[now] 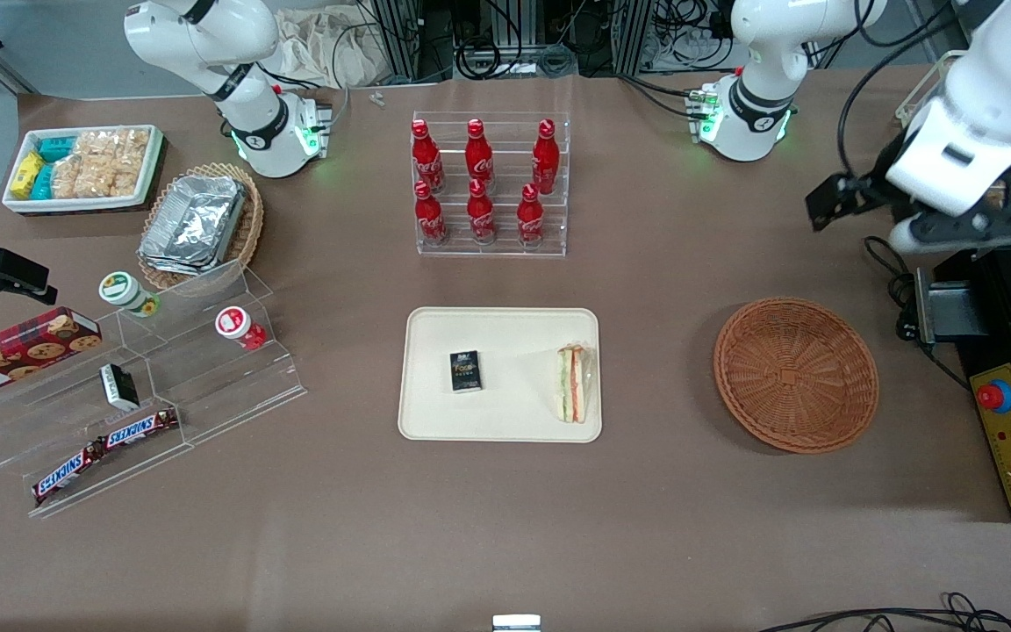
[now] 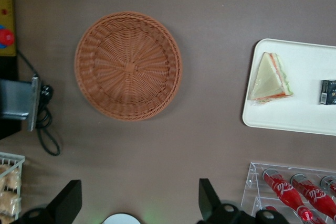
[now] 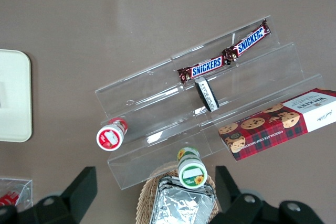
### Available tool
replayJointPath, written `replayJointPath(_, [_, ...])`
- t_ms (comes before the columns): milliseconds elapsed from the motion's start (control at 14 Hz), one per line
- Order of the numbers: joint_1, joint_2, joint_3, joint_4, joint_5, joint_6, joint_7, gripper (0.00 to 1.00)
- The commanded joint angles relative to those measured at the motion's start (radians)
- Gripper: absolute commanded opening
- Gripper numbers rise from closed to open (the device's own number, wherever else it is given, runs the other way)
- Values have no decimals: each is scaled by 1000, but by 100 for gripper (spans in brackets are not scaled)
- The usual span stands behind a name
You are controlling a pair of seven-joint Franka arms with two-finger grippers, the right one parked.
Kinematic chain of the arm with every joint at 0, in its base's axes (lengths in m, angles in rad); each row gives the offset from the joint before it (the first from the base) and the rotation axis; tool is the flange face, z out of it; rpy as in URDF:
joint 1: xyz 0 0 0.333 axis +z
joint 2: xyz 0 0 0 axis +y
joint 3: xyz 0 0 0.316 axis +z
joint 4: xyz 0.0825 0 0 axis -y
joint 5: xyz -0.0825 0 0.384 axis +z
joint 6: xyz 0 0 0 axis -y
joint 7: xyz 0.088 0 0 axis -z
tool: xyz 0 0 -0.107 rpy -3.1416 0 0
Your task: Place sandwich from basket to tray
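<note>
The sandwich (image 1: 574, 383), a wrapped wedge with orange-red and green layers, lies on the cream tray (image 1: 514, 333), at the tray's edge nearest the basket. The round reddish-brown wicker basket (image 1: 795, 375) is empty. My left gripper (image 1: 832, 202) hangs raised above the table, farther from the front camera than the basket and toward the working arm's end. It is open and holds nothing. The left wrist view shows the gripper (image 2: 137, 203) with its fingers spread wide, the empty basket (image 2: 128, 65), the sandwich (image 2: 270, 78) and the tray (image 2: 304, 114).
A small black box (image 1: 465, 370) lies on the tray beside the sandwich. A clear rack of red cola bottles (image 1: 488, 184) stands farther back. A black control box with a red button (image 1: 1010, 412) sits beside the basket. A clear snack stand (image 1: 146, 395) is toward the parked arm's end.
</note>
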Motion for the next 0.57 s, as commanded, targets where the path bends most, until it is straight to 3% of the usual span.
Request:
replayJointPath(0, [-191, -59, 235, -49, -40, -5, 23, 100])
replayJointPath(143, [-272, -36, 312, -30, -31, -5, 26, 100])
replayJointPath(500, [-280, 51, 311, 71, -24, -27, 50, 100])
